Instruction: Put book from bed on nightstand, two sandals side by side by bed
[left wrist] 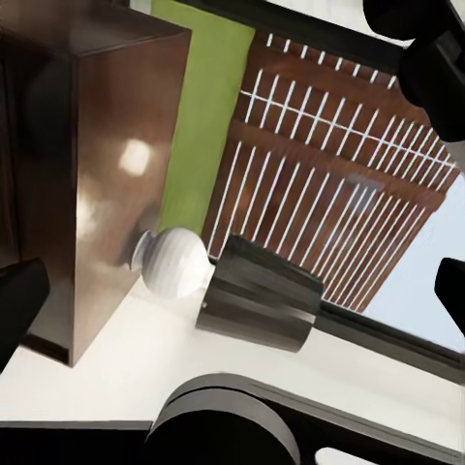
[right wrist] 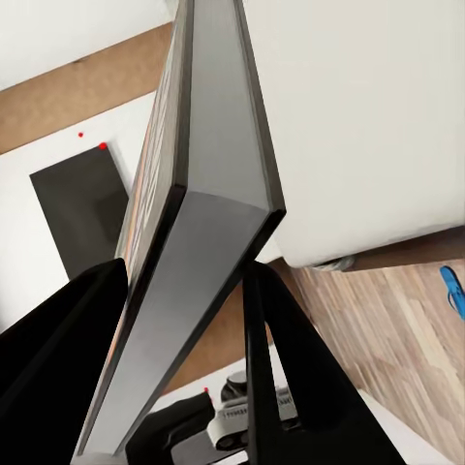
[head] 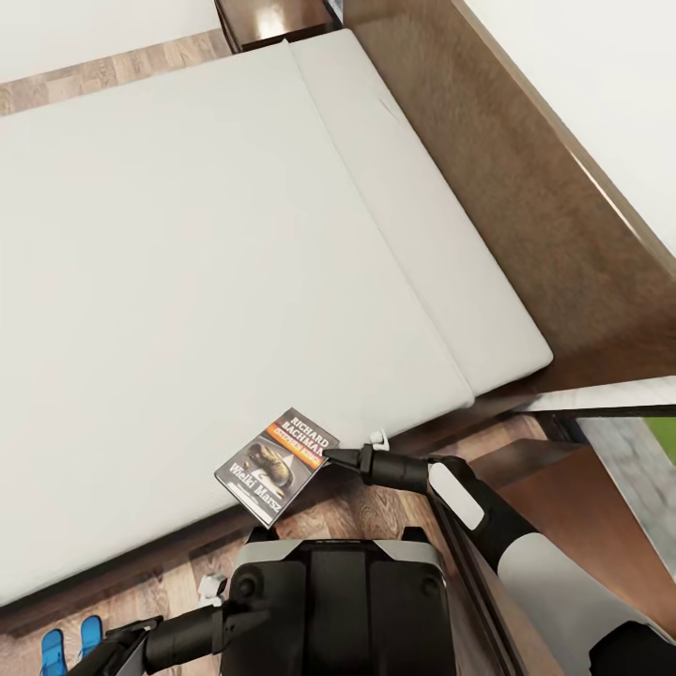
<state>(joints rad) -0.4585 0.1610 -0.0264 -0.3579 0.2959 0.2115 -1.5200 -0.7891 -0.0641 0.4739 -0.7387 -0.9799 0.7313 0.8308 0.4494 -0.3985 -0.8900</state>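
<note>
- Right pincer (head: pixel 330 458) is clamped on the corner of the book (head: pixel 277 466); in the right wrist view its two dark fingers (right wrist: pixel 281 368) press either side of the book's (right wrist: pixel 208 223) pale page edge.
- Held that way, the book hangs tilted over the near edge of the bed (head: pixel 216 282), partly above the mattress and partly above the dark wooden frame and the plank floor (head: pixel 357 512).
- Left pincer (head: pixel 127 643) sits low beside the robot's base; whether it is open or closed cannot be told, and nothing shows between its fingers.
- Two blue sandals (head: pixel 70 643) lie side by side on the floor near the bed frame, just beside the left pincer and well apart from the book.
- One dark nightstand (head: pixel 272 19) stands at the far side of the bed next to the headboard (head: pixel 526 207).
- A second brown cabinet (head: pixel 563 507) stands just right of the right arm, near the bed's near corner.
- In the left wrist view, a brown cabinet (left wrist: pixel 107 174), a white ball-shaped lamp base (left wrist: pixel 174 262) with a dark shade (left wrist: pixel 260 295), and a slatted fence (left wrist: pixel 339 194) beyond grass appear.
</note>
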